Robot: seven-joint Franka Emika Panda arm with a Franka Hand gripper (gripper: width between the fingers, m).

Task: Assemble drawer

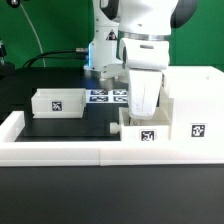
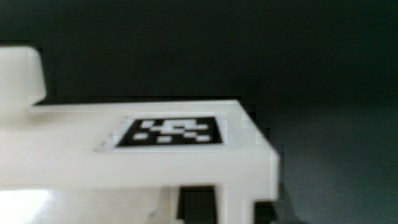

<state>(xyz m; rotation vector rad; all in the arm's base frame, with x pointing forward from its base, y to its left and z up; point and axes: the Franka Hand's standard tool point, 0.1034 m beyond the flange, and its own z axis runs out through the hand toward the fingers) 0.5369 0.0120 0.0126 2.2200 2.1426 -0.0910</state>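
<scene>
Well, the robot's white two-finger gripper (image 1: 140, 112) hangs low over the black table (image 1: 70, 125). Its tip is inside a small white open-top plastic tray (image 1: 147, 133) that shows a square black-and-white tag on its front. That tray sits just beside the tall boxy white plastic casing (image 1: 190, 95) of the drawer, on the exterior view's left of it, and the casing bears a tag of its own. A second small white tray (image 1: 57, 102) stands well apart, toward the exterior view's left. Between the two trays lies the thin flat white marker board (image 1: 108, 96). A long low white border rail (image 1: 60, 150) runs along the near edge. The wrist view shows a tagged white surface (image 2: 173, 132) close up and blurred. The pincer is nearly closed.
</scene>
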